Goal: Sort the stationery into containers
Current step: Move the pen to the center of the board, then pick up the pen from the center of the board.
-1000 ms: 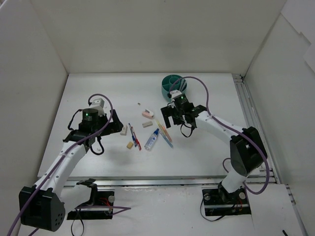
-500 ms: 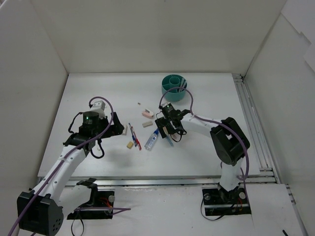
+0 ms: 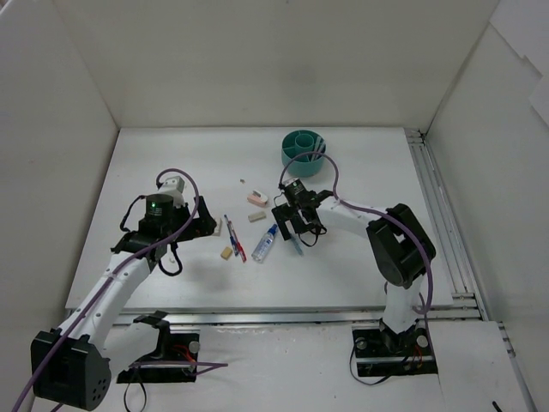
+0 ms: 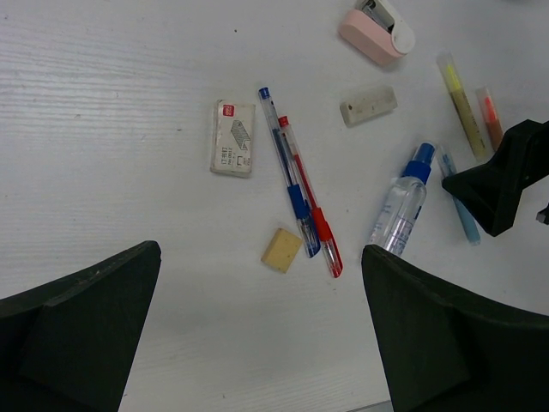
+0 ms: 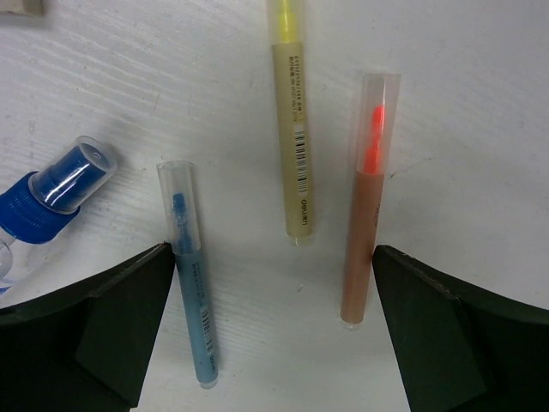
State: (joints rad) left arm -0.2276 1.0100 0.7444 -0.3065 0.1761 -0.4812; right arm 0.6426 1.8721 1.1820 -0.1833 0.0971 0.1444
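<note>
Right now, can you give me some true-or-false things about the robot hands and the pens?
1. The left gripper and the right gripper are both open. True.
2. The red pen and the blue pen lie side by side on the table. True.
3. The right gripper is clamped on the orange highlighter. False: it lies loose on the table, beside the yellow highlighter.
4. The small pink thing sits inside the teal cup. False: it lies on the table, apart from the cup.
</note>
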